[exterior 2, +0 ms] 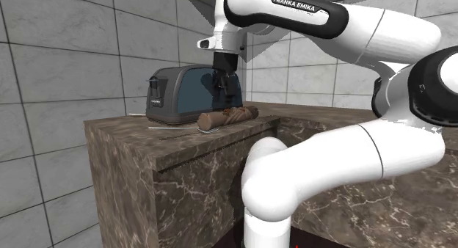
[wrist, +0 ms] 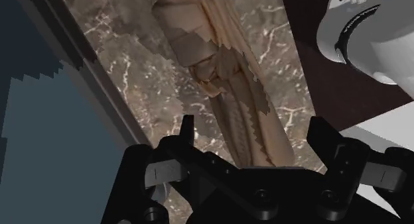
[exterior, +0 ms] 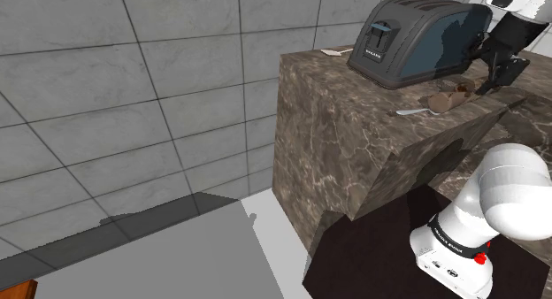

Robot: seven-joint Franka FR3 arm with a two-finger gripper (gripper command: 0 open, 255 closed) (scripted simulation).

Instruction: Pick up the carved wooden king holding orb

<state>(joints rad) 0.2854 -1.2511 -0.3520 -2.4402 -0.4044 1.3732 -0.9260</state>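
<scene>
Claw (wrist: pixel 252 123) state first: it's spread wide, nothing gripped, and both fingers can be seen standing clear of the wood on either side. The king (wrist: pixel 229 90) is laid flat on its side on the brown marble counter (exterior: pixel 354 138), just in front of the dark toaster (exterior: pixel 416 41), not upright as might be expected.

The bit that matters is how the figure is lined up. In the wrist view its long axis is seen running straight out from between the two fingers, so the closing line is set across the narrow width and not along the length. That looks like the right orientation, so probably no twist of the wrist is needed. In the second exterior view the claw (exterior 2: pixel 224 85) is hung just above the king (exterior 2: pixel 229 117), near one end of it and not the middle, with the toaster (exterior 2: pixel 180 96) close behind.

So a short drop straight down is what's called for, then a squeeze. Gripped that far off-centre, some tipping on the lift could be expected.
</scene>
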